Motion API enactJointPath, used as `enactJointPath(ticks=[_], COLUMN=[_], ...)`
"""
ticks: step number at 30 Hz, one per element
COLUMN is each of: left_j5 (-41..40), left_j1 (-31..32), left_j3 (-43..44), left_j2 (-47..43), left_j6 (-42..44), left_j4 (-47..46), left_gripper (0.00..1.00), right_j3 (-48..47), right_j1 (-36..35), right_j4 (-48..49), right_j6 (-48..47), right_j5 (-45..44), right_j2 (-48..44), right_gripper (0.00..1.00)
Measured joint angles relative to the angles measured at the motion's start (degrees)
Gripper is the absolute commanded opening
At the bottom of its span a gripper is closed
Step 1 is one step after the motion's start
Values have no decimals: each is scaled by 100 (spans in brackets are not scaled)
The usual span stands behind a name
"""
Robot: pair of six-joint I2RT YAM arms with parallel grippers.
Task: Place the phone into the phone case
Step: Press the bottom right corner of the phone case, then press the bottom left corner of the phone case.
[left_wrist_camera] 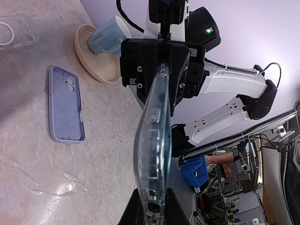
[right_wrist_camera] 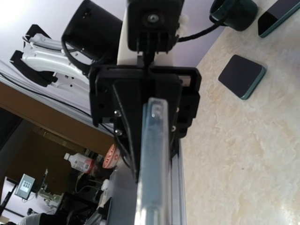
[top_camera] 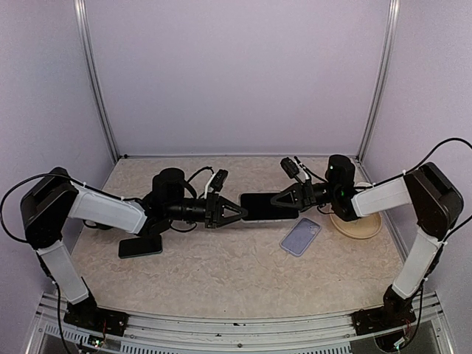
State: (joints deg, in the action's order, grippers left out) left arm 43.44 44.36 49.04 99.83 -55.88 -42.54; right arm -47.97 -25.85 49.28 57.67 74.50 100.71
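- The table [top_camera: 221,280] is pale and marbled, and both my arms reach in over its middle.
- My left gripper [top_camera: 242,214] is closed down hard on the left end of the phone [top_camera: 259,207].
- My right gripper [top_camera: 277,200] is clamped just as tightly on the phone's right end.
- A beige plate [top_camera: 363,230] sits at the right, beneath my right wrist.
- The phone hangs between my two grips, above the table. It looks dark from above. Edge-on it shows a clear rim, and I cannot tell whether that is a cover.
- The lilac phone case [top_camera: 300,237] lies open side up, near and right of the phone, just left of the plate.
- A second dark phone [top_camera: 140,246] lies flat at the left.
- A pale blue cup [left_wrist_camera: 107,37] rests on the plate.
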Motion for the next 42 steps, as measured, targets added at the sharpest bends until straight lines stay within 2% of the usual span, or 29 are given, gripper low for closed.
enactJointPath(ticks=[4, 11, 19, 34, 42], left_j5=[-52, -164, -190, -166, -201], left_j1=[0, -85, -323, -280, -203], left_j3=[15, 72, 195, 577, 651], left_j2=[0, -2, -15, 20, 33], left_j6=[83, 109, 127, 225, 387], left_j4=[83, 173, 210, 424, 688], left_gripper=[23, 37, 38, 37, 25], right_j3=[-4, -9, -9, -9, -7], right_j1=[0, 4, 4, -129, -175], right_j4=[-350, -627, -669, -914, -918], right_j6=[-260, -494, -579, -748, -774], right_j5=[-20, -42, -37, -37, -20], right_j2=[-105, -195, -195, -197, -195], right_gripper=[0, 0, 0, 0, 0])
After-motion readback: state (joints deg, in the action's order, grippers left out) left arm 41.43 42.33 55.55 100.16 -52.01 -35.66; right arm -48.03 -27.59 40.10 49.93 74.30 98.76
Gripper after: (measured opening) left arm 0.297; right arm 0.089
